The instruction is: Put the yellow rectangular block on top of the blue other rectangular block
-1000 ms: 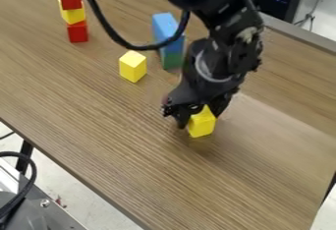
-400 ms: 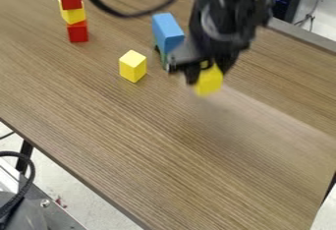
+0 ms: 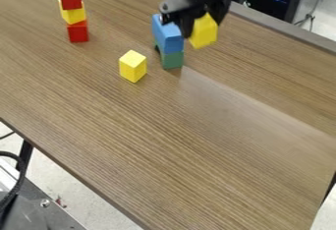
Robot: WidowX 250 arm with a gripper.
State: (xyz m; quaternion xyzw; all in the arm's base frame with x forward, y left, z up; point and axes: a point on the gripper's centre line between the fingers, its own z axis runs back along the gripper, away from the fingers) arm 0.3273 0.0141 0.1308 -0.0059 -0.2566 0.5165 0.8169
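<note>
Gripper [image 3: 203,22] has its jaws pinching the yellow block [image 3: 204,31], held aloft with its lower part jutting below them. What the move turns on: the blue block [image 3: 168,35] is just beside the jaws, toward the left of the view, its long axis running from the far side toward the camera and slightly rightward. It rests on the green block [image 3: 172,60]. The next move calls for a short shift left, likely with some lift, then a level set-down; whether the near finger touches the blue block, I cannot tell. A low crossing could knock that stack. Leftward and nearer the camera than the jaws stands the loose yellow cube [image 3: 133,67]; the red-and-yellow tower [image 3: 72,14] is well apart, farther left. Behind the jaws runs the table's far edge [image 3: 281,26].
</note>
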